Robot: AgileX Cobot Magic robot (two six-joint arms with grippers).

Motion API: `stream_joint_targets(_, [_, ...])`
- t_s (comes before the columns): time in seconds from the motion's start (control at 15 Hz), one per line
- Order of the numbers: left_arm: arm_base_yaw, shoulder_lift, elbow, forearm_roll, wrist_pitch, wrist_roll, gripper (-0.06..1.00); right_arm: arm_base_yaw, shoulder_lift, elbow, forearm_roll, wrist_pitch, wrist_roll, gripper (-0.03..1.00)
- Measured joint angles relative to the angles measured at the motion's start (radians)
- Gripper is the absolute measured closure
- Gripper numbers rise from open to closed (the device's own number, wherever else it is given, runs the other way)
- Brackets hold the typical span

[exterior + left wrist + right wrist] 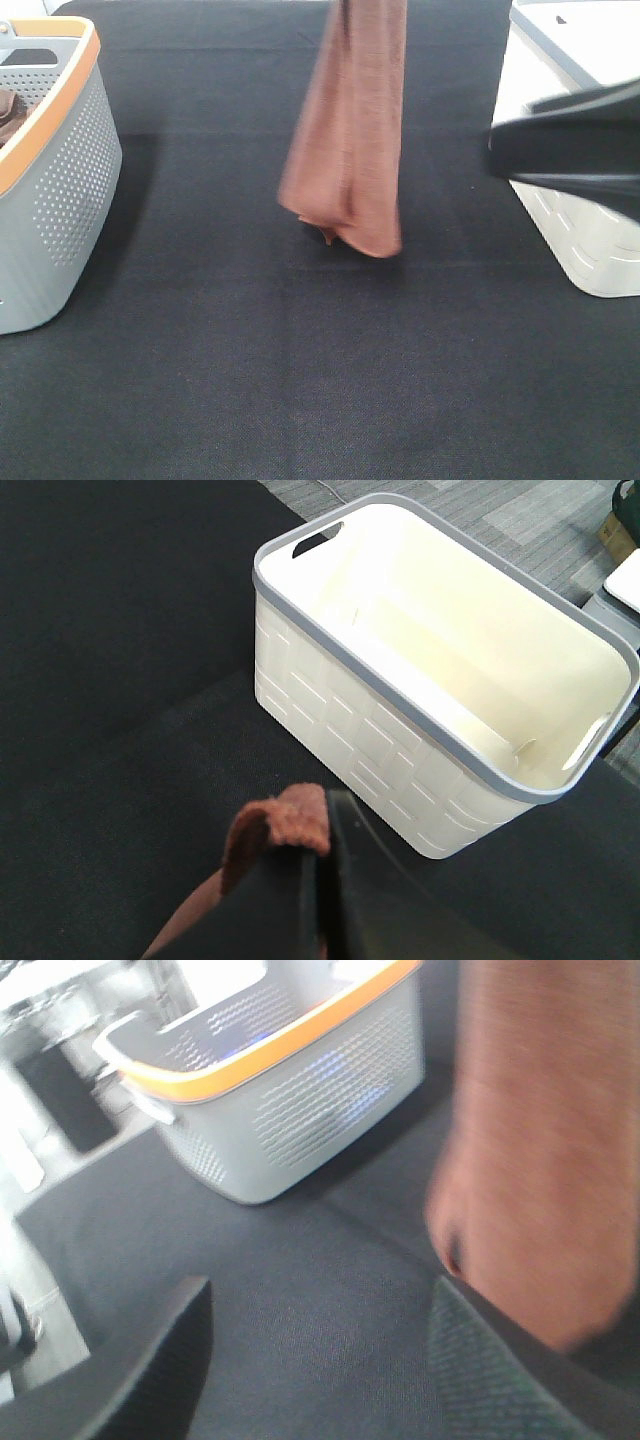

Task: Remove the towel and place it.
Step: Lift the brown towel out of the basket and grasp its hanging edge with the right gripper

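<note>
The limp reddish-brown terry towel (345, 140) is clamped in the left gripper (320, 858). Its edge beside the open right gripper (320, 1350) is best taken.

I read the towel (345, 140) as plain reddish-brown. Under it the table cover (300, 380) is black with a fine weave. Left of the towel, the grey basket (70, 190) has an orange rim and dotted perforations. Right of the towel, the cream bin (330, 720) has a grey rim and an embossed brick pattern.
</note>
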Motion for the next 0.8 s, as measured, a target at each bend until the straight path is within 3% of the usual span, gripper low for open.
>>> stream_joint_targets(0.27, [-0.001, 0.0, 0.0, -0.047, 0.0, -0.01, 0.94, 0.285, 0.233, -0.098, -0.022, -0.215, -0.164, 0.38])
stream_joint_targets(0.53, [-0.001, -0.012, 0.0, -0.119, 0.0, -0.01, 0.94, 0.527, 0.422, -0.116, -0.067, -0.545, -0.217, 0.38])
stream_joint_targets(0.8, [-0.001, -0.069, 0.0, -0.123, -0.007, -0.01, 0.94, 0.566, 0.537, -0.116, -0.067, -0.703, -0.218, 0.38])
